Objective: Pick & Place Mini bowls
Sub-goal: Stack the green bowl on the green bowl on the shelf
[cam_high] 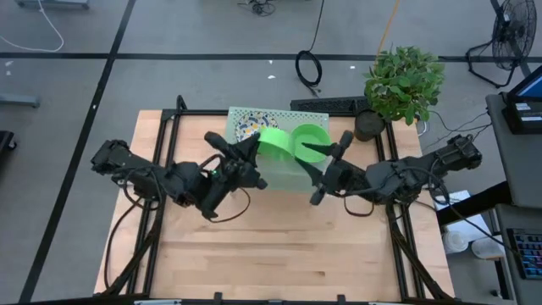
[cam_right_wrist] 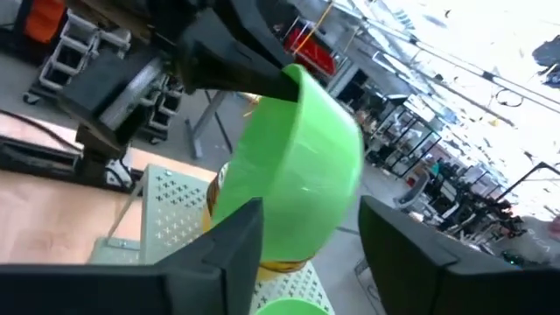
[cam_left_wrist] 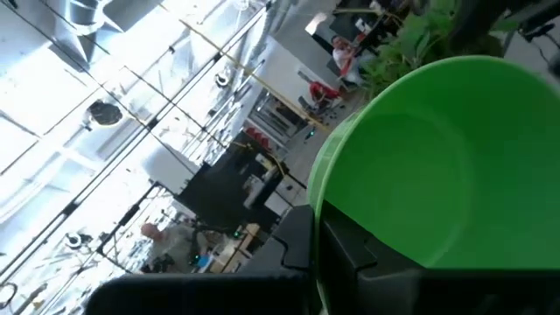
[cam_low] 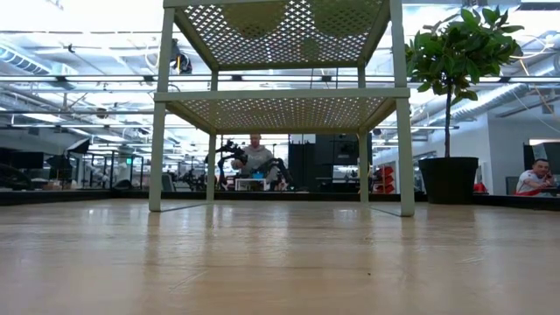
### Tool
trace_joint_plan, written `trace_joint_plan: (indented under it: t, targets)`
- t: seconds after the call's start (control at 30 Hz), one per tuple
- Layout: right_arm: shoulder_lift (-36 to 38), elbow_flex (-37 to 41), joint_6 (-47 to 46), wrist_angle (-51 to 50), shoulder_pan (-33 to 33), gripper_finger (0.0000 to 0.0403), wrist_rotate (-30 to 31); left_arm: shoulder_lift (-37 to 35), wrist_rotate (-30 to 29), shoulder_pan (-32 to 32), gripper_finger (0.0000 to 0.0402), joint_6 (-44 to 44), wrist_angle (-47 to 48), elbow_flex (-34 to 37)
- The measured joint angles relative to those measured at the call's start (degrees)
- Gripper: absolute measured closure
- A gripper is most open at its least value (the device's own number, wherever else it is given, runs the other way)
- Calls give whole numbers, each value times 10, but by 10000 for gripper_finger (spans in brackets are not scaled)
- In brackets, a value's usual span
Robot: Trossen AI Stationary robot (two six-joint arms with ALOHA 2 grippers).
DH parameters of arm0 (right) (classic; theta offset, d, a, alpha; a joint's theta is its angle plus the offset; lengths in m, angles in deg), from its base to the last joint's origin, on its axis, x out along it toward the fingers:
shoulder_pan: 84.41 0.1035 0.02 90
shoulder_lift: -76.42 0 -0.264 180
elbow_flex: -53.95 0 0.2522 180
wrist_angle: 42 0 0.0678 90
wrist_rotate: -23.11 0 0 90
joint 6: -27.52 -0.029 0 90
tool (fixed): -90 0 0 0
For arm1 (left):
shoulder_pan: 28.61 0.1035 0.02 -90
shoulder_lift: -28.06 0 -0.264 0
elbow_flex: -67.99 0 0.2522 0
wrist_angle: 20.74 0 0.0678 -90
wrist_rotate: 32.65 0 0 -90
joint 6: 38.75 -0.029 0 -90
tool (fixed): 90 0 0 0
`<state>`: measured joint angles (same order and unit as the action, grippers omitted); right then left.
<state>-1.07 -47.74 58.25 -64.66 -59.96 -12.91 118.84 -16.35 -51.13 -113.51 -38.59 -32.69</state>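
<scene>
My left gripper is shut on a plain green mini bowl, raised above the pale green perforated stand at the table's far middle. My right gripper faces it from the right and is open. Its fingers stand on either side of that bowl, and a gap shows at one of them. A second green bowl and a white floral bowl rest on the stand's top. My left gripper pinches the green bowl's rim, one finger inside the hollow and one outside. The fingers come roughly level from the table's left. The bowl is tipped onto its side and is clear of the stand.
A potted plant stands at the table's far right corner, with a dark bar behind the stand. In the low view the stand's legs and shelves show. Bare wood fills the table's near half.
</scene>
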Motion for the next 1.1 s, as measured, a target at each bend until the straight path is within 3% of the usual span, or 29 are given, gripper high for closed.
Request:
trace_joint_plan:
  t: [0.17, 0.33, 0.73, 0.9, 1.1]
  targets:
    - [0, 21, 16, 62, 0, 191, 1, 0, 34, 5, 398, 1, 0, -9]
    - [0, 25, 12, 97, -1, 171, 0, 0, 26, 9, 398, 1, 1, -9]
    - [-21, 25, -14, 143, -62, 204, -33, -1, 54, 11, 396, 19, -2, -9]
    - [-31, 25, 40, 196, -70, 252, -7, -1, 49, 7, 398, 29, -1, -9]
    - [-30, 25, 117, 238, -70, 377, 5, -1, 50, -1, 383, 51, -2, -9]
